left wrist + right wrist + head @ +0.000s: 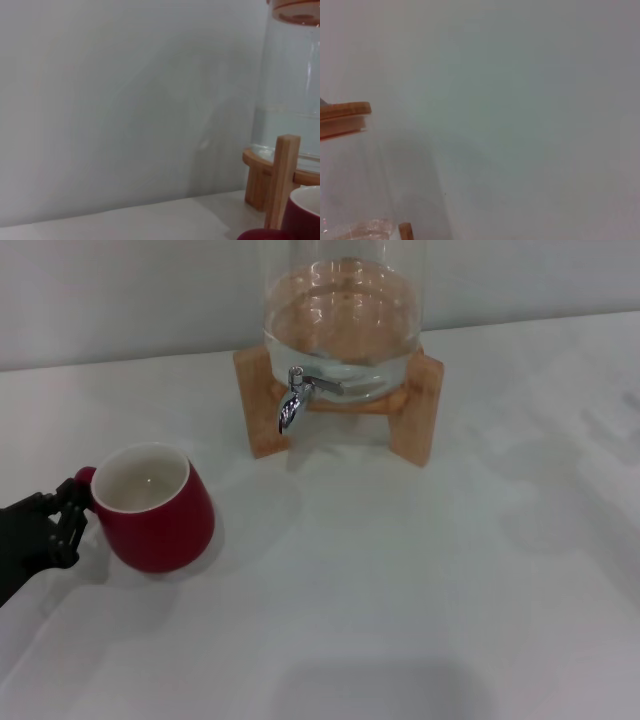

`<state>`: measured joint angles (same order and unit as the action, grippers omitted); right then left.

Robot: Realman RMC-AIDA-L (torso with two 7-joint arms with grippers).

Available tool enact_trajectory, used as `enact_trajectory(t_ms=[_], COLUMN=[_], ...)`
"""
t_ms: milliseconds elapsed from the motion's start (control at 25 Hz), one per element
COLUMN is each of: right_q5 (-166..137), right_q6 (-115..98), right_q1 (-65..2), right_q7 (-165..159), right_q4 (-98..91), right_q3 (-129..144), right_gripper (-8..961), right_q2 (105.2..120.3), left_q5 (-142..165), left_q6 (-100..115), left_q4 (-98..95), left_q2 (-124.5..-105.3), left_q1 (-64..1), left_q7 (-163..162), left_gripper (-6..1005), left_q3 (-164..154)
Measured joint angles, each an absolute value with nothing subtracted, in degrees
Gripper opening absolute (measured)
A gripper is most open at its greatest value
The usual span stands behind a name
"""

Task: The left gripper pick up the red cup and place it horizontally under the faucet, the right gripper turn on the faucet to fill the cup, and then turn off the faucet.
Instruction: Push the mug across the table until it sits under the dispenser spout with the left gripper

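a: count it off for me. what's on the table (420,620)?

b: one cup (155,508), one dispenser (342,330) with one faucet (293,400), and one gripper, the left one (68,522). that's all in the head view.

a: where's the cup?

b: upright on the table, toward the robot's left, well apart from the faucet and nearer the robot than the stand (415,405). white inside, handle turned to the left gripper.

a: and the gripper?

b: at the left edge, right at the cup's handle. its black fingers (72,502) sit around or against the handle; i can't tell whether they are clamped on it or just beside it.

a: the faucet?

b: chrome, spout pointing down, sticking out of the front of the glass jar between the stand's two front legs. water shows in the jar.

a: what do the wrist views add?

b: the left wrist view catches the cup's rim (306,214) in a corner, with a stand leg (282,180) just beside it and the jar's glass wall above. no faucet there and no fingers. the right wrist view shows the jar's wooden lid (344,119), which the head view cuts off, and a bit of stand (405,231). mostly plain wall (520,100).

a: the right gripper?

b: not seen in any view.
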<state>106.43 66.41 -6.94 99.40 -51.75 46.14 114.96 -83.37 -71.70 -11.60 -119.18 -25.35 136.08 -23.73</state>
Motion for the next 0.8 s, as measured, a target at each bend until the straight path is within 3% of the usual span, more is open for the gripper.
enact_trajectory(t_ms=[800], right_q5=[106.4], right_q6=[66.5], right_q1=[-6.9], right_q7=[99.5], right_q4=[-51.3], right_q3=[46.1], right_gripper=[796], right_q2=[114.96], left_q5=[-79.6], left_q6=[-68.0], left_q4=[-11.7], left_q2=[-119.18], left_q1=[-29.9], left_q7=[132.3], left_gripper=[105], left_q3=[-23.7])
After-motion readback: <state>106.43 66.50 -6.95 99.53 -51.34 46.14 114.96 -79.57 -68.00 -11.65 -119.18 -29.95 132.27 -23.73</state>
